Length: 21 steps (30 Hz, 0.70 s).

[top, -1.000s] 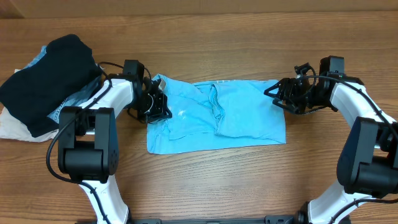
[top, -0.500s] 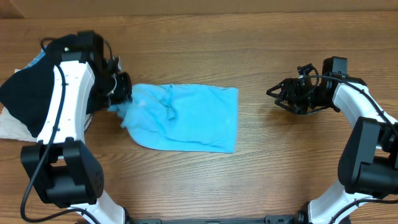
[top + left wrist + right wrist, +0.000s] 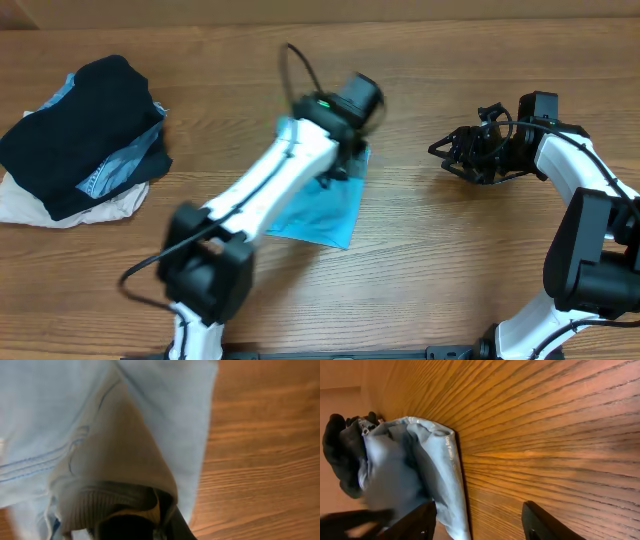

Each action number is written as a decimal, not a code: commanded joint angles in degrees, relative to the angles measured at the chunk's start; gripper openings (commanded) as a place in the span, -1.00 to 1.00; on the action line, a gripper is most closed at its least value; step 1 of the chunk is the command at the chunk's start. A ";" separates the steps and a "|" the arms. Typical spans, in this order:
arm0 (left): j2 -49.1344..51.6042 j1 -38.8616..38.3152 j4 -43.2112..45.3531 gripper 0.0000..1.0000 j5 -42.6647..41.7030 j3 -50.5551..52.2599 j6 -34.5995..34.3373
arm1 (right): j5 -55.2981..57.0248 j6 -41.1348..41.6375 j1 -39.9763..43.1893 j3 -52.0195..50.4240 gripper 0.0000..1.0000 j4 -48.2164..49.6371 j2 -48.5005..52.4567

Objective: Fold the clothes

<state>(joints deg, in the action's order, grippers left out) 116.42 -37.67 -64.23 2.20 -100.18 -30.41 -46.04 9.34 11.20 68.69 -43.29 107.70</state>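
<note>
Swung rightward, left claw [image 3: 340,168] grips one T-shirt [image 3: 325,215] — three garments [image 3: 80,150] piled.

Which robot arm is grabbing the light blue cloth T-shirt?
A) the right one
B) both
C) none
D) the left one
D: the left gripper sits on the light blue T-shirt with cloth bunched at its fingers; the right gripper hangs open over the wooden table, apart from it.

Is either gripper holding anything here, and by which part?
The left gripper is shut on the blue T-shirt, pinching a bunched edge by a ribbed band; which edge cannot be told. The right gripper is open, holding nothing.
</note>
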 commanded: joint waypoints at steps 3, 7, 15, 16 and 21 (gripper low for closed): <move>5.79 -5.11 0.26 0.21 4.42 -0.96 -4.07 | -0.09 -0.39 0.11 0.79 0.18 -0.46 -1.95; 4.42 -3.54 -5.49 0.49 7.34 -7.10 -2.25 | -0.07 -0.42 0.11 0.79 0.18 -0.83 -1.95; 2.89 7.30 -12.66 0.61 6.45 -16.00 6.05 | -0.09 -2.56 -5.86 0.83 0.12 -1.86 -2.05; 3.54 8.61 -12.70 0.57 3.65 -15.61 8.44 | -0.13 -3.61 -7.15 0.83 0.12 -2.14 -2.23; 7.87 12.94 -10.23 0.09 2.14 -10.51 11.21 | -3.30 -7.50 -14.67 0.83 0.12 -2.23 -3.76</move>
<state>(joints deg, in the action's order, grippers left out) 120.60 -26.09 -75.68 7.01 -113.82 -22.70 -46.24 5.80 0.27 68.69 -45.91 107.28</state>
